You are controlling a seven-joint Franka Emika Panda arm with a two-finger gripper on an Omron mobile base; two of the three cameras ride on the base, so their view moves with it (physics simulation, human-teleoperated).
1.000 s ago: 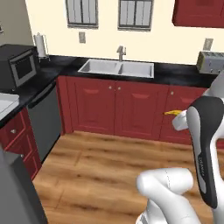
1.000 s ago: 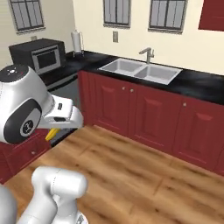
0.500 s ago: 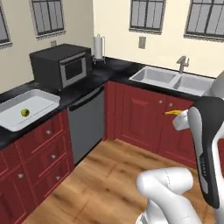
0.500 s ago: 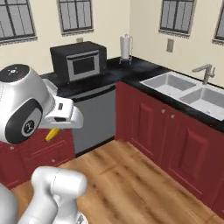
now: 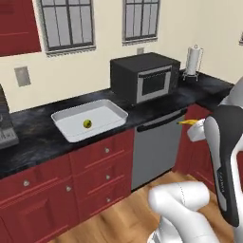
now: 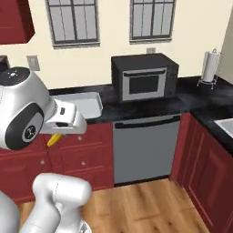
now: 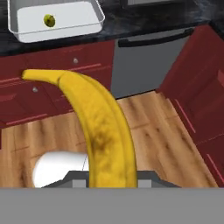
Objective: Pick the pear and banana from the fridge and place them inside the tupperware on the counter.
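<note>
Right now we see the gripper (image 7: 111,181) clenched on the banana (image 7: 98,131), held in the air above the wooden floor (image 7: 148,131) in front of the dark red cabinets (image 5: 57,185). Its yellow tip pokes out past the arm in the left base view. We find the pear (image 5: 87,124) lying inside the tupperware (image 5: 64,115), near the middle, and the tupperware rests on the black counter (image 5: 33,137) by its front edge, beside the microwave (image 5: 144,77) and above the drawers (image 6: 145,145).
</note>
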